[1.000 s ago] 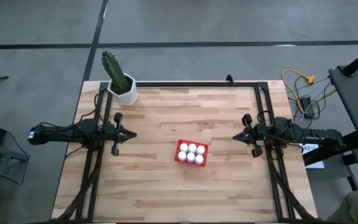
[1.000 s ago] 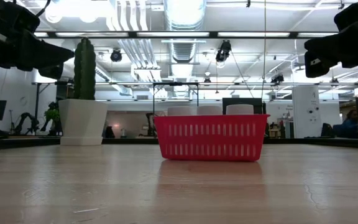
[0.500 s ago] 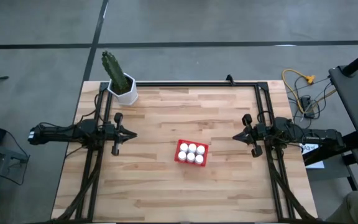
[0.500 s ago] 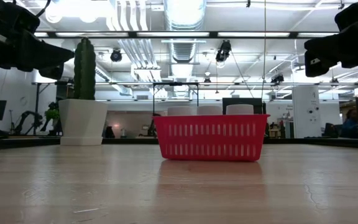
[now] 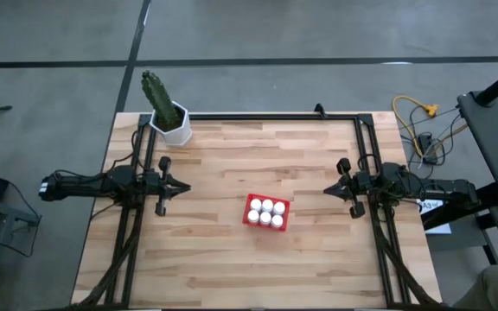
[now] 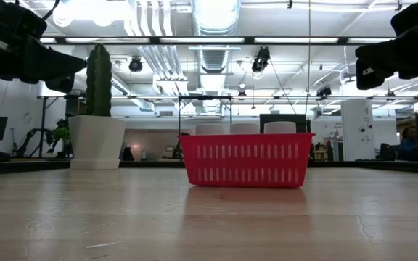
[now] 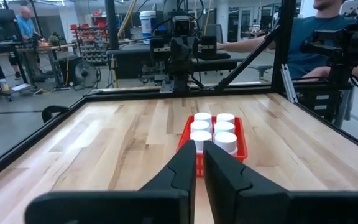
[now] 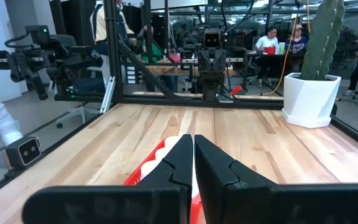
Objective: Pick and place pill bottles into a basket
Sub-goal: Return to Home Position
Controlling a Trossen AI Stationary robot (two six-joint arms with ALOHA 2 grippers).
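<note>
high: six bottles point(image 5: 266, 212) upright in basket point(image 5: 246, 212)
low: only three show over its wall
tools: left point(image 5: 186, 186), right point(image 5: 328, 189) narrow, empty

overhead, table-level and both wrist views share the basket point(image 6: 245, 163).

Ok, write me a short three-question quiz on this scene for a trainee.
1. How many pill bottles stand in the red basket?
2. True or false: the left pincer and the right pincer are both well apart from the basket.
3. The cactus pot stands: A) at a table corner on the left arm's side; B) inside the basket; C) touching the basket.
Key: 1 six; 2 true; 3 A.
</note>
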